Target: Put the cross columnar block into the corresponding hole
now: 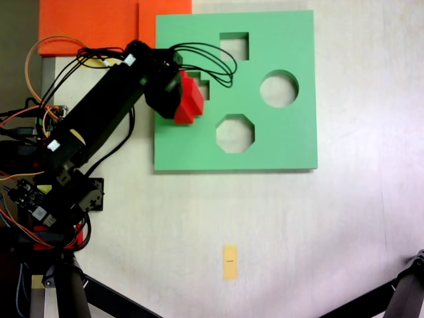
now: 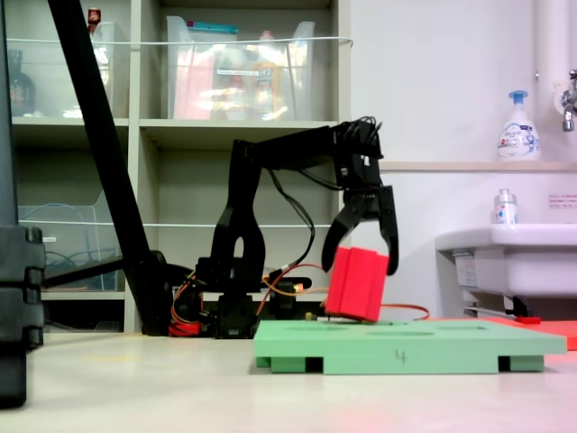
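Observation:
The cross columnar block (image 1: 190,101), bright red foam, hangs tilted in my gripper (image 1: 179,94) over the left part of the green board (image 1: 291,142). In a fixed view from the side, the gripper (image 2: 361,267) points down with its two black fingers (image 2: 390,236) straddling the upper part of the red block (image 2: 356,287), shut on it. The block's lower edge rests on or just above the board's top face (image 2: 406,341). The cross-shaped hole (image 1: 205,89) shows only partly, just right of the block; the rest is hidden under the gripper and block.
The board also has a square cut-out (image 1: 234,45), a round one (image 1: 278,89) and an octagonal one (image 1: 234,132). Orange foam sheets (image 1: 99,23) lie behind the arm. A small yellow tag (image 1: 230,262) lies on the table, and tripod legs (image 1: 404,291) stand at the front.

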Available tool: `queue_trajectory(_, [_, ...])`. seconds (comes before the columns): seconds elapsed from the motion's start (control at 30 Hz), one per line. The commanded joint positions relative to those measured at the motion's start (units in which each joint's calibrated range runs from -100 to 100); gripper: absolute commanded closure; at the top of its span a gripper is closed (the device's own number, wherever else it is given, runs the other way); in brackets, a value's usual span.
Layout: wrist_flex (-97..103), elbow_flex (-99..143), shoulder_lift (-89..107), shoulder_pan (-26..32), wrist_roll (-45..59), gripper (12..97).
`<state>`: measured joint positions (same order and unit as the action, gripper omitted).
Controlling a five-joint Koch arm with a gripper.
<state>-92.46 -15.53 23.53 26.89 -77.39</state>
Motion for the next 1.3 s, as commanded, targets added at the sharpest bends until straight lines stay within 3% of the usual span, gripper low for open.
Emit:
queue_trajectory(0.0, [4.5, -5.0, -0.9, 0.7, -0.3, 82.5])
queue_trajectory(1.1, [6.9, -12.5, -14.5, 2.1, -0.5, 80.0])
queue_trajectory(1.2, [6.9, -12.3, -15.8, 2.0, -0.5, 77.7])
queue_trajectory(1.27, [6.9, -12.2, -17.0, 2.0, -0.5, 70.2])
